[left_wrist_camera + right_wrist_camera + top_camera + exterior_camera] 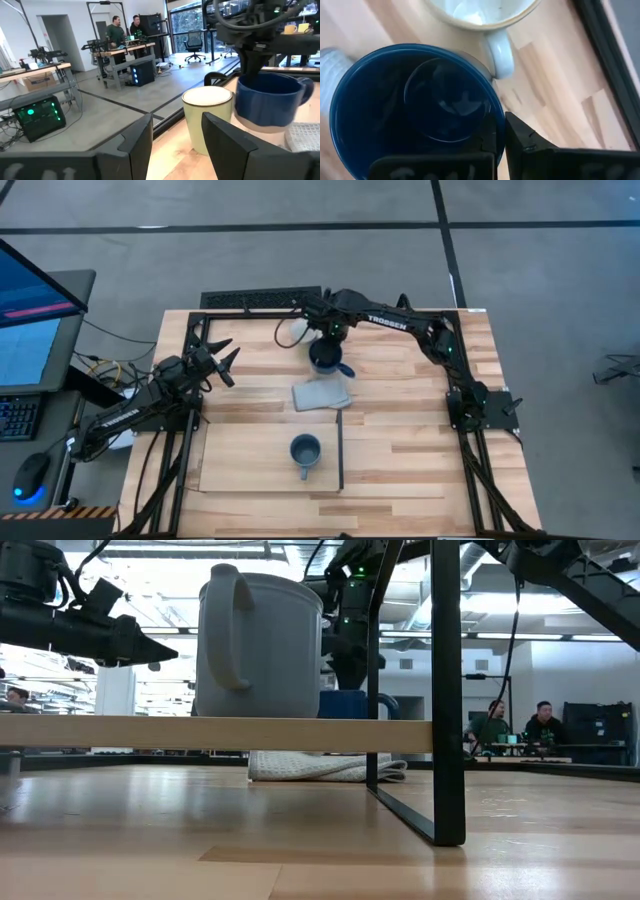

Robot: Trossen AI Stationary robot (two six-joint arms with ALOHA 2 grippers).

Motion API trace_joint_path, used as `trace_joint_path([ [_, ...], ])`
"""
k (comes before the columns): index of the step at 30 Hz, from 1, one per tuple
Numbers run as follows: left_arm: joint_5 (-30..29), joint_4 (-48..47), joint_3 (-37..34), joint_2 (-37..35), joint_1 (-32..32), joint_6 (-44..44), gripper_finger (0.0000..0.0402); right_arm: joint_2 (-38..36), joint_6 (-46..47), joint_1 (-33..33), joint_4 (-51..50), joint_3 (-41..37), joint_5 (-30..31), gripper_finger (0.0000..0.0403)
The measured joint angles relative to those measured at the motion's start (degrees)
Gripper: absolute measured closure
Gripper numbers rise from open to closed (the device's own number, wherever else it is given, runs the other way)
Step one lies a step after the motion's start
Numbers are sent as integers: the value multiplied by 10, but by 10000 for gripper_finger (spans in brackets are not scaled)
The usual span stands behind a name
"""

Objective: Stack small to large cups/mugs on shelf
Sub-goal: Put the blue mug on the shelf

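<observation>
On shelf (240, 450): grey-blue mug (305, 450), upright; contents unclear.

Grey folded cloth (322, 395) lies on the butcher-block tabletop (410, 440), mid-table; low view shows it (325, 766) flat and rumpled on the wood. Off table's left edge: monitor (35, 320) w/ blue screen, keyboard (18, 418) below it, mouse (30, 475) nearer the corner. Grey floor (540, 280) around, dark lines across it. Room bkgd: two people standing by a desk (125, 30); office chair (194, 40) by the windows.
</observation>
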Motion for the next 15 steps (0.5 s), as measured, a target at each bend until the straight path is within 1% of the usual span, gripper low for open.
trace_joint_path([
  [15,0,0,0,0,0,-1,239,0,0,-19,-16,0,1,378],
])
